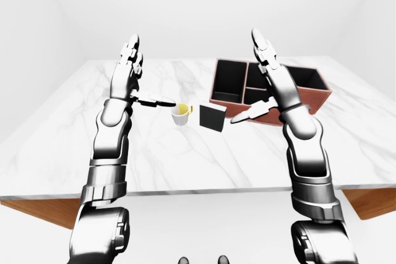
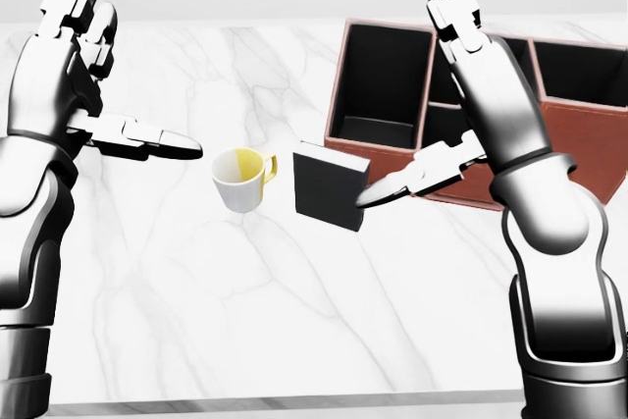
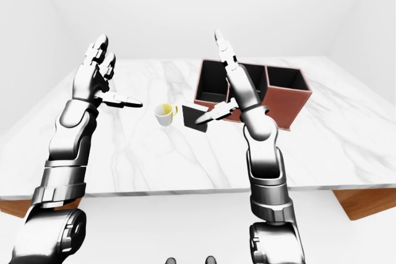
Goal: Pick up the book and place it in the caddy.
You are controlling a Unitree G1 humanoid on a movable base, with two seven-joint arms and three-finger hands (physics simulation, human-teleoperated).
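Fingers of the right hand [image 2: 461, 76] are spread open, its thumb tip overlapping the dark book's [image 2: 329, 184] right edge in the head view; actual contact is unclear. The book stands upright on the marble table [image 2: 245, 301], with the brown caddy [image 2: 549, 159] at its 2 o'clock and a yellow-lined mug [image 2: 238, 178] at its 9 o'clock. The left hand [image 2: 83, 66] hangs open, holding nothing.

Glossy chrome-grey segmented arms with dark joint bands end in a human-like left hand [image 2: 74, 71] and right hand [image 2: 461, 85].
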